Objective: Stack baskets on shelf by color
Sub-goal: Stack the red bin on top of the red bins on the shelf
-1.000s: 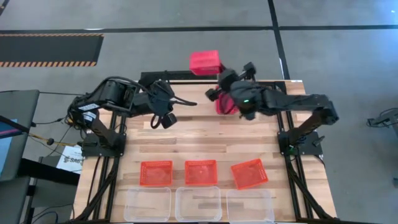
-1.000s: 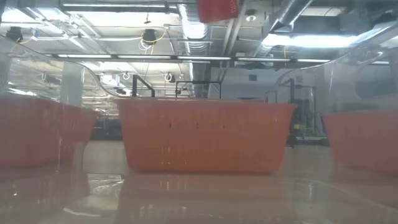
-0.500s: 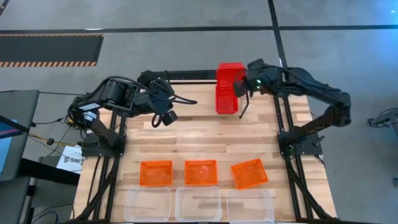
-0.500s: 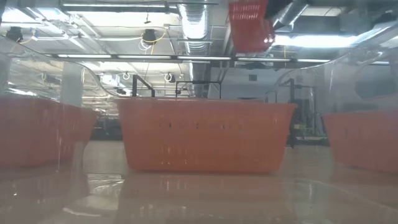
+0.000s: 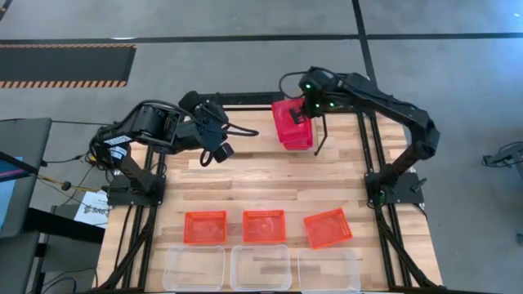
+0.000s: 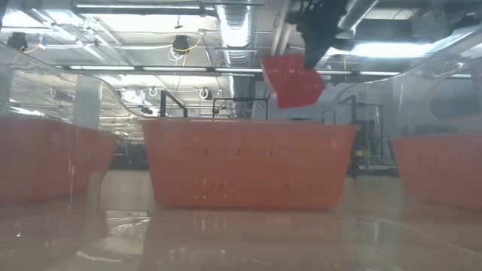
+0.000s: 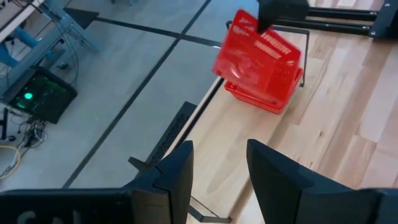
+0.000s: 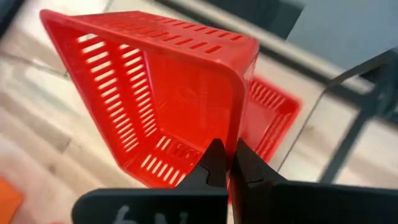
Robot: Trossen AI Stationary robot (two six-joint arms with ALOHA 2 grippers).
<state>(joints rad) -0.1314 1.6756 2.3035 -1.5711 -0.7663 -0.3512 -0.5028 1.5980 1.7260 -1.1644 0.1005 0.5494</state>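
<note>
Swung lower since a moment ago, the right gripper [image 8: 225, 163] pinches the rim of a tilted red basket [image 5: 290, 120] hanging just above another red basket [image 7: 268, 99] by the shelf [image 5: 320, 139] (left gripper [image 7: 217, 165] waits open, well apart).

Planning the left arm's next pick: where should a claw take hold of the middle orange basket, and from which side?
Grip the middle orange basket by one long rim wall, coming straight down from above. It sits upright with its mouth open, so a finger can slip inside. Orange baskets flank it and a clear basket lies just in front, so a side approach looks cramped.
</note>
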